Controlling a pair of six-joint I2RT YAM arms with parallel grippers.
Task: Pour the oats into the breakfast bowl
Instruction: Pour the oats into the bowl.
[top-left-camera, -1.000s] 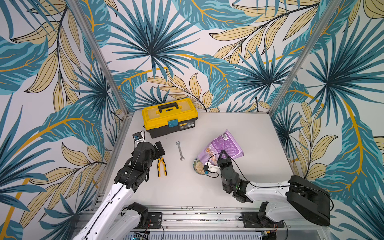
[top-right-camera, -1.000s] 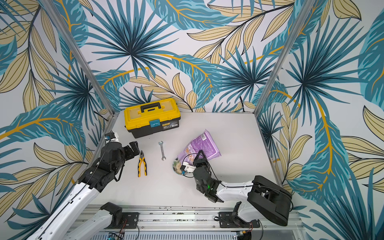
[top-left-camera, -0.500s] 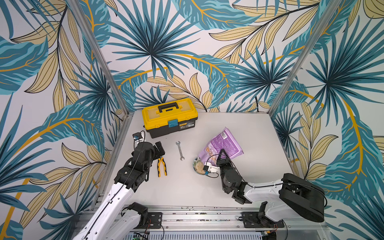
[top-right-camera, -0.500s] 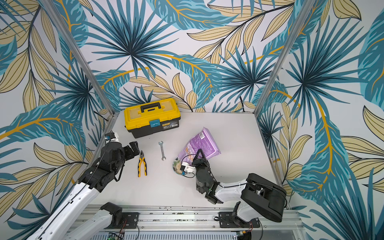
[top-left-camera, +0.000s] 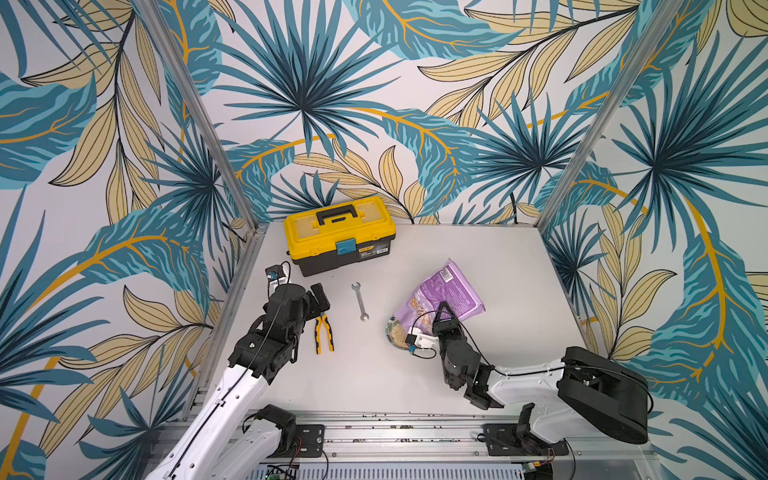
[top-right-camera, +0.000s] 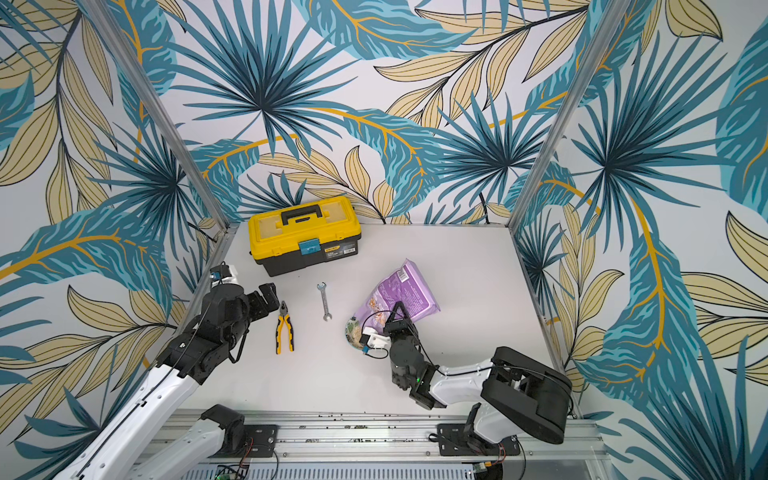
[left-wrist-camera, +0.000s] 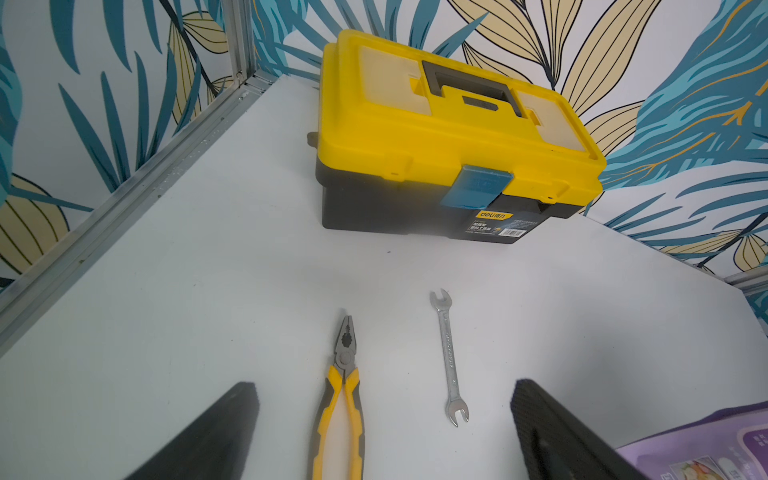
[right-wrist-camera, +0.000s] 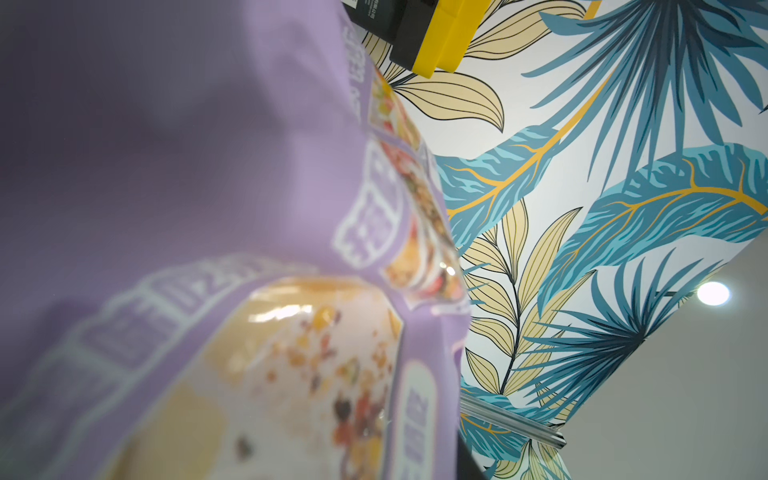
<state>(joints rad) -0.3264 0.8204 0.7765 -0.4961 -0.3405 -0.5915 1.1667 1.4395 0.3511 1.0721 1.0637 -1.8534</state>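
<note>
Closest to us, the right gripper (top-left-camera: 444, 313) is squeezed onto the near edge of the purple pouch (top-left-camera: 451, 291). The pouch tips down toward 8 o'clock, with its low end over the breakfast bowl (top-left-camera: 388, 330). The bowl sits on the worktop (top-left-camera: 374, 382) at about 8 o'clock from that gripper. There are pale oats (top-left-camera: 398, 333) inside it.

Over at 9 o'clock, the left gripper (top-left-camera: 316, 300) is wide open and holds nothing. It hangs over the tip of the pliers (top-left-camera: 323, 334), and the wrench (top-left-camera: 360, 301) lies beside them. Far back at 11 o'clock is the yellow toolbox (top-left-camera: 338, 232).

The pouch looks light, soft and a bit slippery, so I think it will bend and crinkle. A good place to hold it is the side, back from the mouth, so the oats can get out. The bowl could break if bumped.

Both top views show the bowl and oats. The right wrist view shows the pouch, close and blurry. The left wrist view shows the open fingers (left-wrist-camera: 232, 415) and a pouch corner.
</note>
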